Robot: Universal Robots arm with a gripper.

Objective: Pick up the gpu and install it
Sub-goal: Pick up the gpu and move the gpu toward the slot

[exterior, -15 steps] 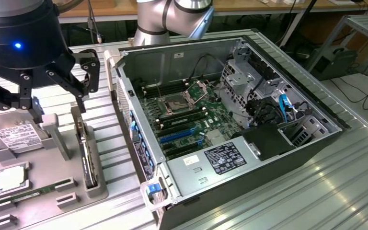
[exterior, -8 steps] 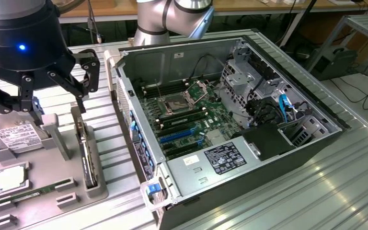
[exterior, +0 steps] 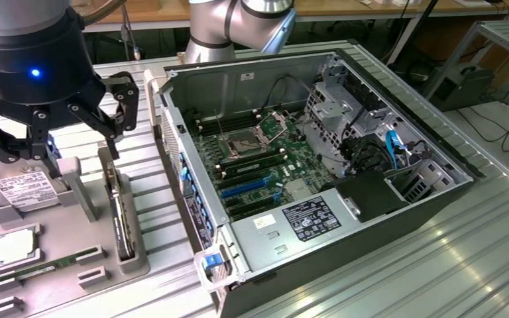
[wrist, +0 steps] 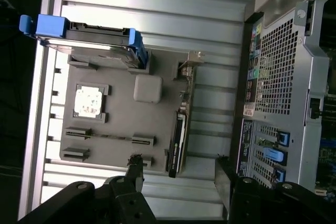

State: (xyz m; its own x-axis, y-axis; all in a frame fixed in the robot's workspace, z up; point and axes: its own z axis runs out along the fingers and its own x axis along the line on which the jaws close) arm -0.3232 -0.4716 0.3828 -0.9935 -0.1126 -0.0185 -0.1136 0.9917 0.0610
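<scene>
**Item 1, end effector**: We record it open wide and empty. Its black linked fingers hang above the grey holder. In the wrist view they stand to either side of the card's line, which we judge suits a grasp across its thin faces.

**Item 2, gpu**: A thin, flat black card with a silver bracket at one end. It stands on its long edge in a slot of the holder, so its upper edge is free for taking. It is not yet lifted.

**Item 3, computer case**: Grey sheet metal, laid on its side with the panel off, so the green motherboard faces upward.

**Item 4, other holder contents:** A silver hard drive, a narrow green memory stick and a square processor chip. Each is seated in its own matte recess.

**Item 5, tabletop**: Ribbed aluminium.
</scene>
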